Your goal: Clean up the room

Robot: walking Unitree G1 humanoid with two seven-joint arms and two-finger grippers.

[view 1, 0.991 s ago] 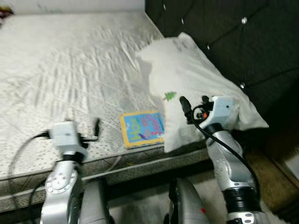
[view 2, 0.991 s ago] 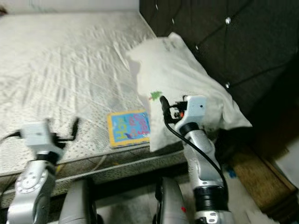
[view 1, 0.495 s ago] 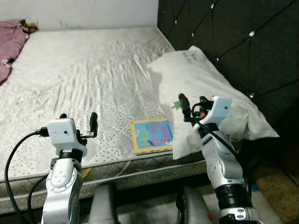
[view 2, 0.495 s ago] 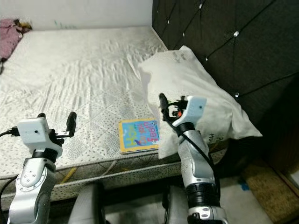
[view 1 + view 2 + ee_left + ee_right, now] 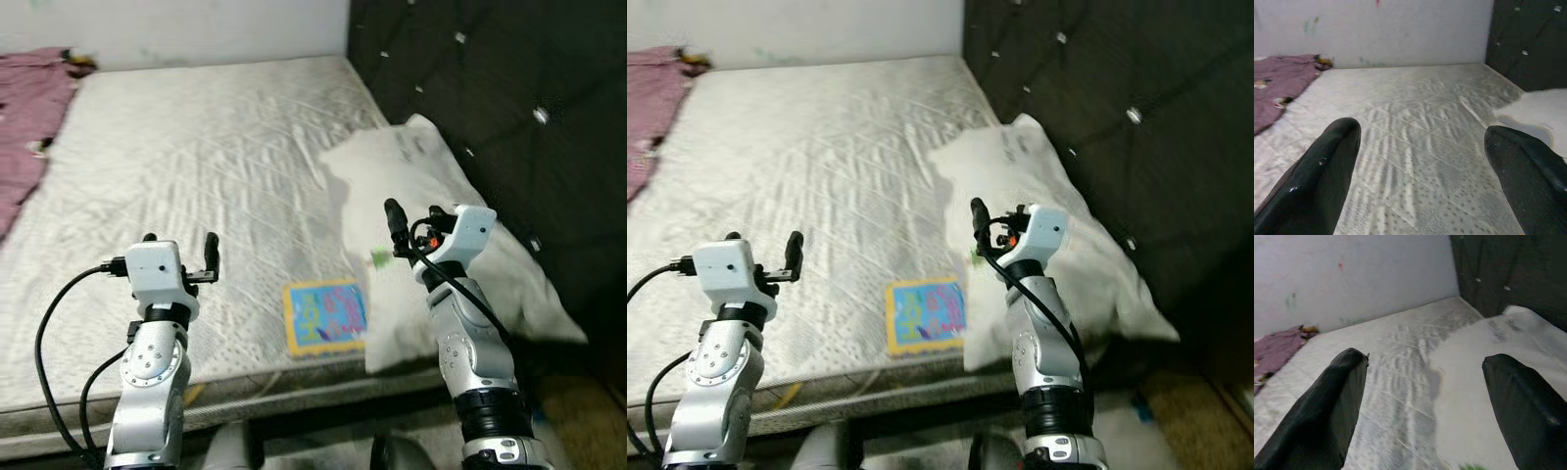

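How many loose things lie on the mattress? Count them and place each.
3. A colourful book near the front edge, a white pillow against the dark headboard, and a purple cloth at the far left. More may lie out of frame.

purple blanket cut off, book cover blurred

Quilted mattress spread below and ahead of the left gripper. Dark tufted headboard stood right of the right gripper. White wall far ahead.
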